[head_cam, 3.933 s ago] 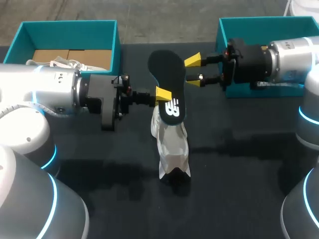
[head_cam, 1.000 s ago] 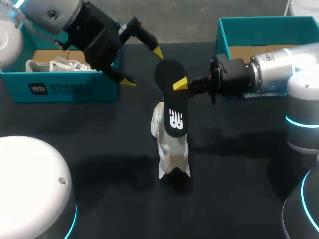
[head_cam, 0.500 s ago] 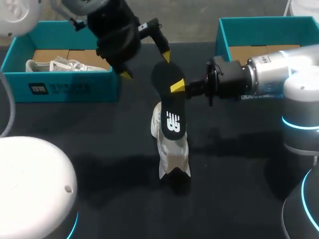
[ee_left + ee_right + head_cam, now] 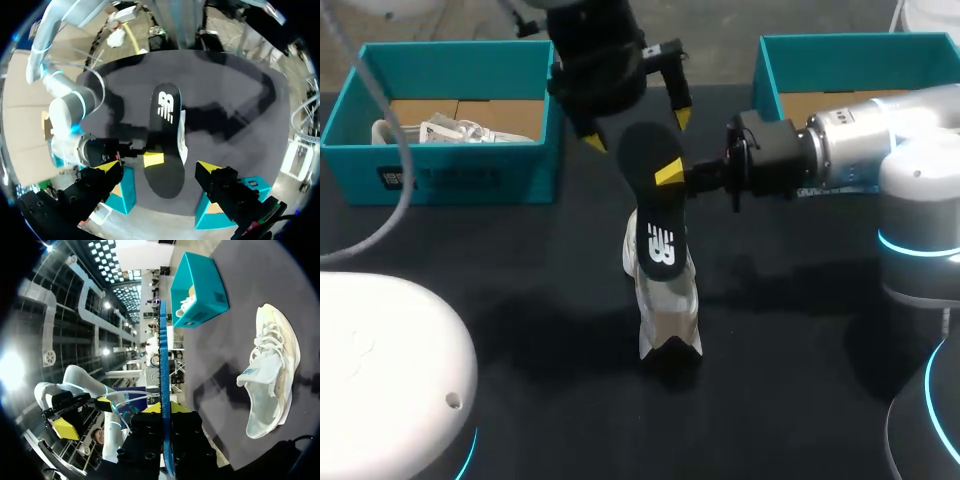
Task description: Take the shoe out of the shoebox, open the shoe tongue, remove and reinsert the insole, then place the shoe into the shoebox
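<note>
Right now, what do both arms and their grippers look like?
The left arm and right arm have rounded silver-white casings with glowing cyan rings at the joints. The left gripper and right gripper are black, on black wrist blocks, with two fingers tipped bright yellow.

Flat black foam insole [image 4: 655, 205]: white logo print, blue edge. White mesh sneaker [image 4: 667, 305], cream tint. Teal cardboard shoeboxes, left [image 4: 450, 175] and right [image 4: 772, 70], brown inside. Matte black table [image 4: 520, 300]. Right gripper [image 4: 670, 175]: black, yellow tips.
</note>
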